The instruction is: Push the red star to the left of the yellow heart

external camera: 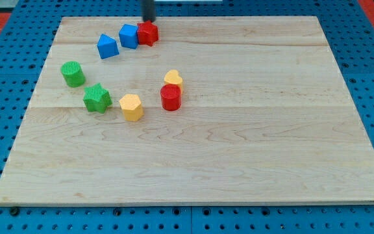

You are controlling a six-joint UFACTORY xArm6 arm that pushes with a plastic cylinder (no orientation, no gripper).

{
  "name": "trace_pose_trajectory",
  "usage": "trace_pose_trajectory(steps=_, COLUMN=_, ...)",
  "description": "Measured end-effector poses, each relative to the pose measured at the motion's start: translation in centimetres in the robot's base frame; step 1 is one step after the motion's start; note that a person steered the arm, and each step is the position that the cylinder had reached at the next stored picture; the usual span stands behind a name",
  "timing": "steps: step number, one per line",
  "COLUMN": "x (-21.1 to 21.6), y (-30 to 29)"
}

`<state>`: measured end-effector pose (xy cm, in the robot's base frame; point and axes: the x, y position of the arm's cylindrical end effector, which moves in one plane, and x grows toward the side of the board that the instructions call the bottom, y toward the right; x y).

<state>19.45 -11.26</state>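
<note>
Wooden board (239, 143): my jawless tip (149, 20) sat just behind the red star (148, 33), seemingly to shove it toward the yellow heart (173, 78).

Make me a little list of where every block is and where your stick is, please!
my tip: view's top, just above the red star
red star: touching the blue cube's right side
blue cube: top left area
blue block: left of the cube, pointed top
yellow heart: middle, touching the red cylinder
red cylinder: just below the heart
yellow hexagon: left of the cylinder
green star: left of the hexagon
green cylinder: far left
</note>
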Motion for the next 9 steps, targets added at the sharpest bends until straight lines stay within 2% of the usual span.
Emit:
trace_pose_trajectory(steps=3, x=7.7, y=9.8)
trace_pose_trajectory(steps=4, x=3.6, y=10.2)
trace_pose_trajectory(steps=5, x=2.9, y=6.8)
trace_pose_trajectory(steps=6, x=2.9, y=6.1)
trace_pose_trajectory(steps=9, x=11.4, y=6.2)
